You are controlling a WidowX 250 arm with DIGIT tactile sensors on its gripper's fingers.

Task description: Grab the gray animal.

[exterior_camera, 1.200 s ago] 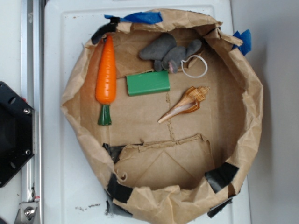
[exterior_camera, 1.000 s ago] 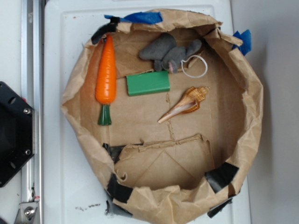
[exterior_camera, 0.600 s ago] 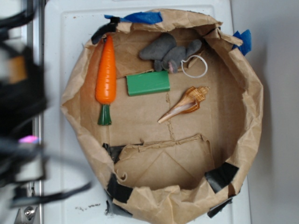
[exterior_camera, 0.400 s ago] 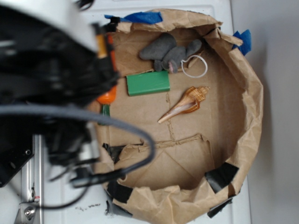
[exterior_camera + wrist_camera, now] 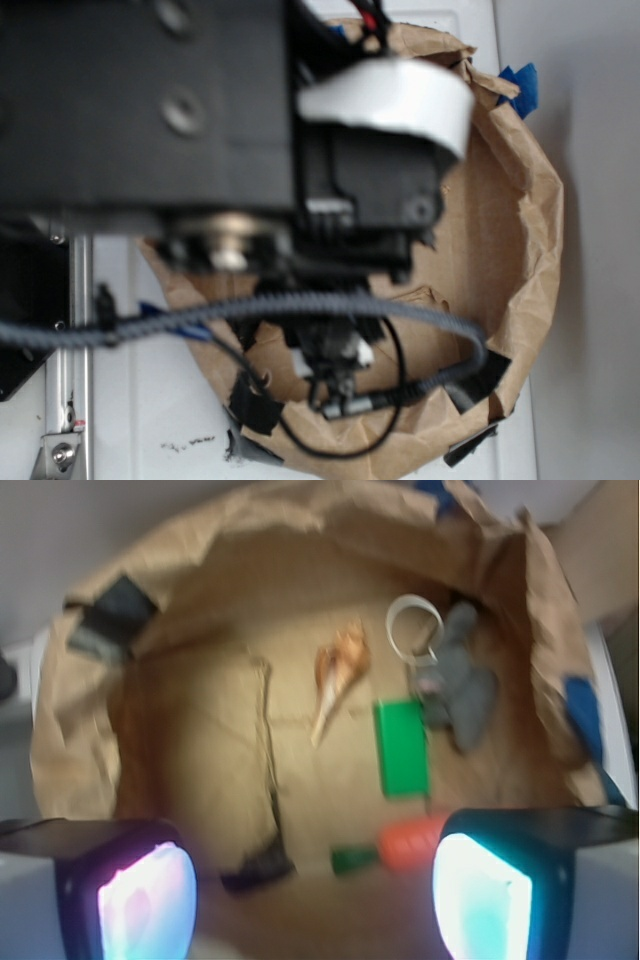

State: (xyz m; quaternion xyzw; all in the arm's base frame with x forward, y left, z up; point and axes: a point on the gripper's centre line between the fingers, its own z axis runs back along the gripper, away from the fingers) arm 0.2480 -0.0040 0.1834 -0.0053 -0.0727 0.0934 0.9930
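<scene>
The exterior view is mostly filled by the black, blurred body of the robot arm (image 5: 200, 130), which covers nearly all of the brown paper bag (image 5: 520, 230) and everything in it; only the bag's right wall, a strip of its floor and its taped lower rim show, along with a looping black cable (image 5: 300, 305).

The wrist view gives what the other hides. It looks down into the bag, and there the gray animal (image 5: 462, 685) lies on the bag floor close to the wall on the right of that picture, its white cord loop (image 5: 413, 630) just beside it. The green block (image 5: 401, 748) lies just beside the animal, the tan seashell (image 5: 337, 675) a little apart from the block, and an orange carrot (image 5: 405, 845) with a green stem near the bottom of that picture.

The claw (image 5: 315, 885) hangs above the bag — its two fingers stand wide apart at the lower corners of the wrist view, with nothing between them, clear of the gray animal.

The bag sits on a white tabletop (image 5: 150, 400), reaching almost to its right edge. A metal rail (image 5: 62, 400) runs along the left edge — beyond the right edge is a pale gray surface.
</scene>
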